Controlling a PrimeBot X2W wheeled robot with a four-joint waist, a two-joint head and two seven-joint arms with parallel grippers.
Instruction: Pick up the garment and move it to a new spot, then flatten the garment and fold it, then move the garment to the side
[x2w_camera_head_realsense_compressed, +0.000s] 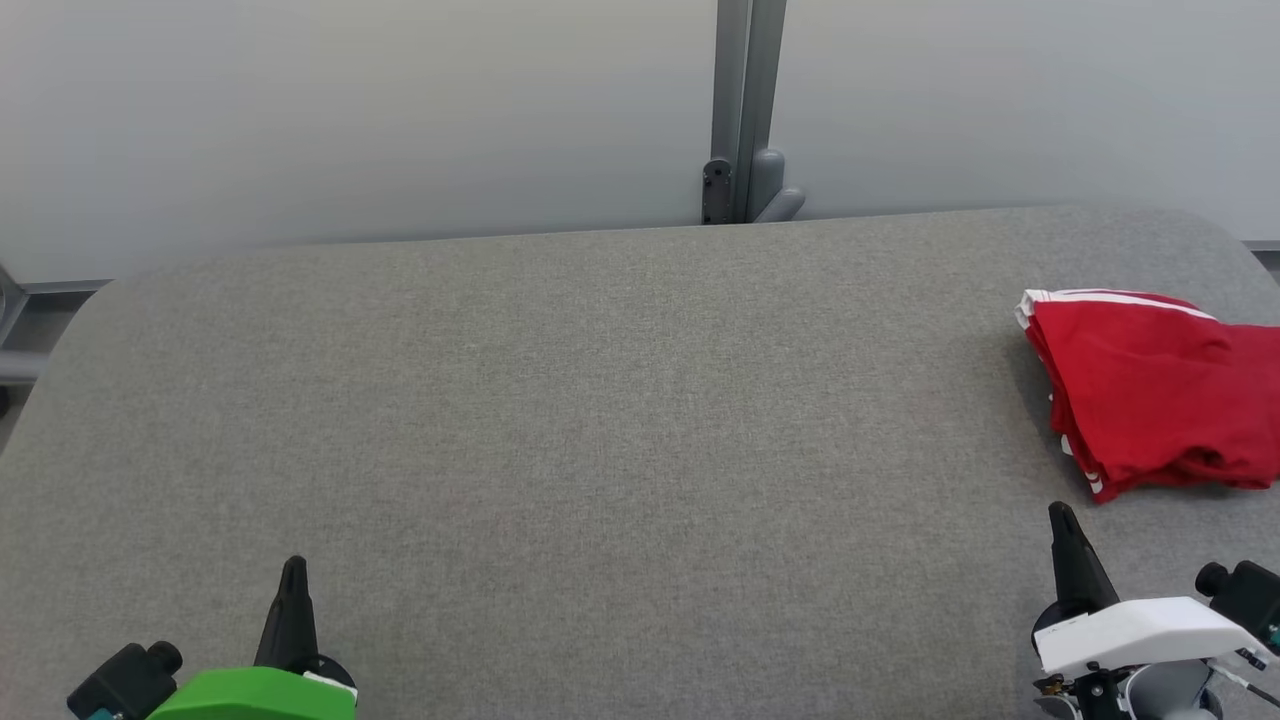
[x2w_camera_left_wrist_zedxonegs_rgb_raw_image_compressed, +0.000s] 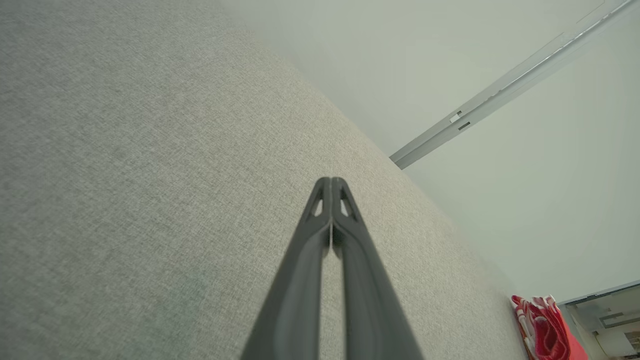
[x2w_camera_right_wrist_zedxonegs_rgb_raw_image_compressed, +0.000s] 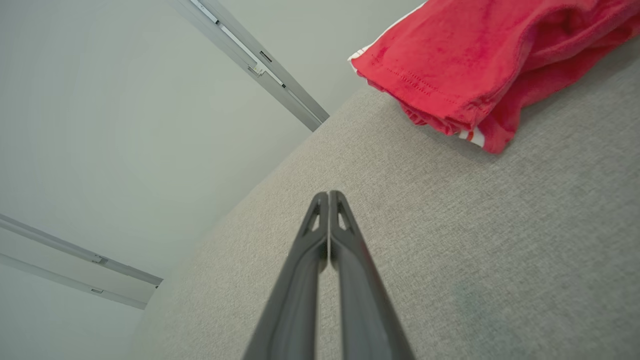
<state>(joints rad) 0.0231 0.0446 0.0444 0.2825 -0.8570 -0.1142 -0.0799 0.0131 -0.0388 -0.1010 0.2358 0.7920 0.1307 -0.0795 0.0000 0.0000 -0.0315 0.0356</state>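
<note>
- L gripper (x2w_camera_head_realsense_compressed: 293, 575) & R gripper (x2w_camera_head_realsense_compressed: 1063, 520): jaws pressed together on both, nothing pinched, over the table's (x2w_camera_head_realsense_compressed: 600, 400) near edge, L toward the near-left corner, R toward the near-right
- Red garment (x2w_camera_head_realsense_compressed: 1150, 390) lies at the right edge, just ahead of my R tips, not touching, in stacked layers w/ white trim
- My read: looks folded & set aside, so last step prob done
- If not, next: spread R jaws, reach fwd, pinch the near hem
</note>
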